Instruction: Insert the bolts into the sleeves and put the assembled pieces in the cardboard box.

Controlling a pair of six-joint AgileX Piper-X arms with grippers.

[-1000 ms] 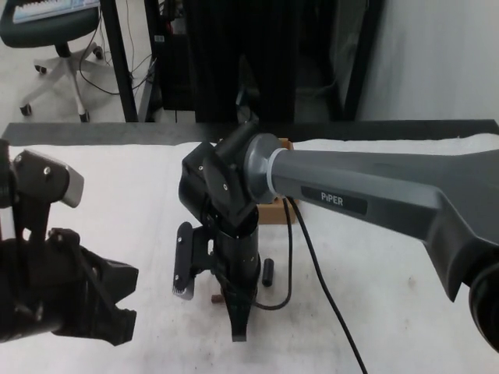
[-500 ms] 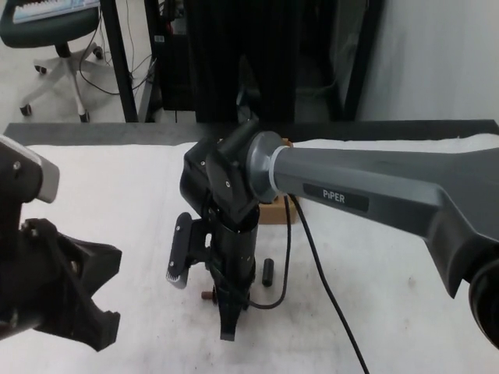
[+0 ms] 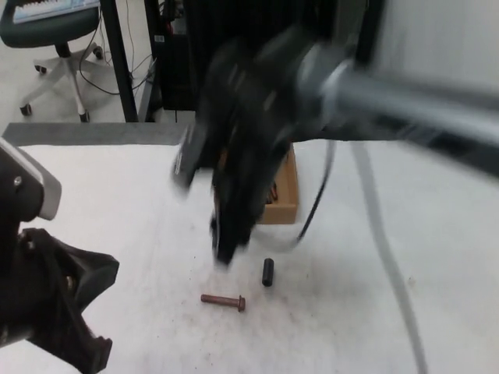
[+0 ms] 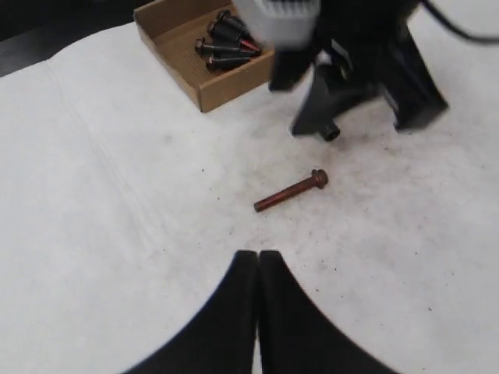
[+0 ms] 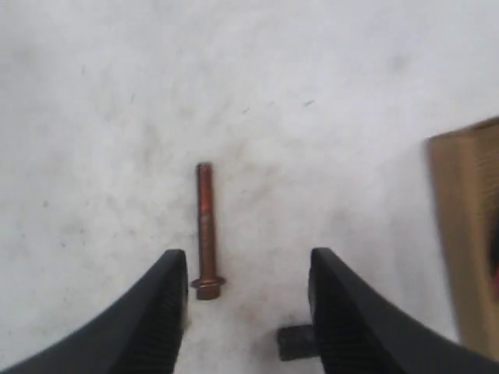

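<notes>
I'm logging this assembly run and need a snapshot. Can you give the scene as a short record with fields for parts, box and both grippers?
bolt: loose on the white cloth, not in a sleeve
sleeve: on the cloth near the bolt, not touching it
cardboard box: holds several assembled pieces
left gripper: fingers shut, empty
right gripper: fingers open, empty, bolt's head seen between them

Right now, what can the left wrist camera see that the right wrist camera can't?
Left wrist view: assembled pieces lying inside the cardboard box, and the shut left gripper. Right wrist view: the right gripper open, seen from between its fingers. Both: the bolt and the black sleeve lying apart on the white bench, plus a box wall.
</notes>
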